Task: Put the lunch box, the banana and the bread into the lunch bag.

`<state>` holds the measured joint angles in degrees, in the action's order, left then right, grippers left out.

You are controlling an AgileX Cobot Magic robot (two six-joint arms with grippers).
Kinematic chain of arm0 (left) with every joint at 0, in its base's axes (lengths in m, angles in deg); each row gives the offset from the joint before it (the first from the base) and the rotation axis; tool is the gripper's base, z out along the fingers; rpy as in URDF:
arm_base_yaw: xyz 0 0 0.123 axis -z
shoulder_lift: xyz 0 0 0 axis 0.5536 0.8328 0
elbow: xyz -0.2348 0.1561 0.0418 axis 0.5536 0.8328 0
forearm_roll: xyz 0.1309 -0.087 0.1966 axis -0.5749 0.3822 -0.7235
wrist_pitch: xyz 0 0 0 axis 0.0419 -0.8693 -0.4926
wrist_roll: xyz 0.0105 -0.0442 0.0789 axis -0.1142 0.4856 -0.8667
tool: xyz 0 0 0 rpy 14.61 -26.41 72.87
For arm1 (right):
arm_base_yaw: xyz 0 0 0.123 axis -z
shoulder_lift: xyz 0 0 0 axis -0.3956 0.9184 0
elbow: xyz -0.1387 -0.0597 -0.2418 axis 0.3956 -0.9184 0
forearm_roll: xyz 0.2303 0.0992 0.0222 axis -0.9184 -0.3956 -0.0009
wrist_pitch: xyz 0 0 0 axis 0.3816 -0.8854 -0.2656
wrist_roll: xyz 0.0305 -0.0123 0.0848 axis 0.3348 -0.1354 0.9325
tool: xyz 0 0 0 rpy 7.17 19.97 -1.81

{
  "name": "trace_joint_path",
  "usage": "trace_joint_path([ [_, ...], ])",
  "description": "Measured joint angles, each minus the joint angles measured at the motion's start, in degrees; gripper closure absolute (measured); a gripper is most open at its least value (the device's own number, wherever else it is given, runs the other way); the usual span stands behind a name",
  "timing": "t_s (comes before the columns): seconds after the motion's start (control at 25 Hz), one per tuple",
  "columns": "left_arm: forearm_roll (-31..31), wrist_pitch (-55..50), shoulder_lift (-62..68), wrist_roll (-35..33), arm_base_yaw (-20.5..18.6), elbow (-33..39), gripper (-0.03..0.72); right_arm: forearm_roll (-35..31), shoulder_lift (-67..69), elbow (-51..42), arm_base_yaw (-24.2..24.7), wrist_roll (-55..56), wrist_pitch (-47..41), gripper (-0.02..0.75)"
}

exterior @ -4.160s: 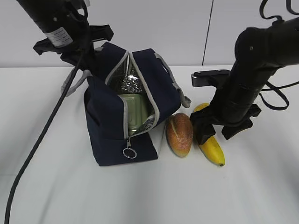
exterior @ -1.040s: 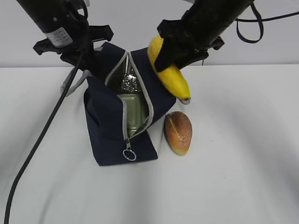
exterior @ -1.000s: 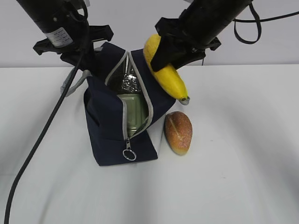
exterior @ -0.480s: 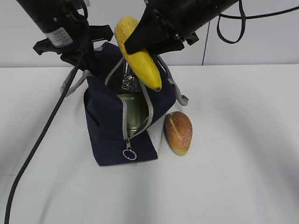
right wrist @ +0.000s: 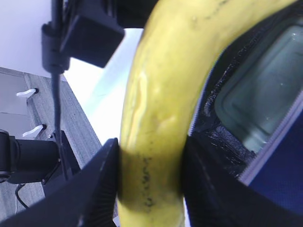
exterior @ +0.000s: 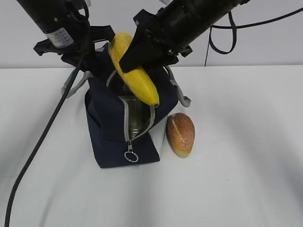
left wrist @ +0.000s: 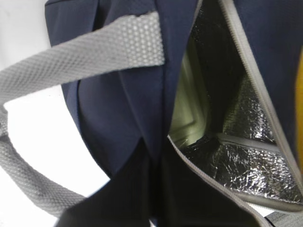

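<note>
Bread (exterior: 181, 134) shows only outside; left tool's state unclear.

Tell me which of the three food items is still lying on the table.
The bread, beside the lunch bag. The banana is held in the right gripper above the bag; the lunch box is already inside.

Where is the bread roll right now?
In the exterior view the bread lies on the white table, just right of the lunch bag, below the banana held by the right gripper.

banana (exterior: 135, 75) above open lunch bag (exterior: 106, 132), lunch box (exterior: 137, 116) inside, bread (exterior: 180, 134) right
</note>
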<state>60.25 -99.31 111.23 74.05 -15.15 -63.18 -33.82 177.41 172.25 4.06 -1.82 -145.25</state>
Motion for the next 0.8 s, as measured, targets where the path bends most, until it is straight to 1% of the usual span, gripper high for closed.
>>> trace_joint_path([
  [0.16,0.0,0.0,0.0,0.0,0.0,0.0,0.69,-0.3,2.3,0.0,-0.1,-0.1,0.0,0.424],
  [0.6,0.0,0.0,0.0,0.0,0.0,0.0,0.69,-4.8,8.3,0.1,-0.2,-0.3,0.1,0.424],
  [0.8,0.0,0.0,0.0,0.0,0.0,0.0,0.69,-4.2,10.1,0.1,-0.2,-0.4,0.4,0.424],
])
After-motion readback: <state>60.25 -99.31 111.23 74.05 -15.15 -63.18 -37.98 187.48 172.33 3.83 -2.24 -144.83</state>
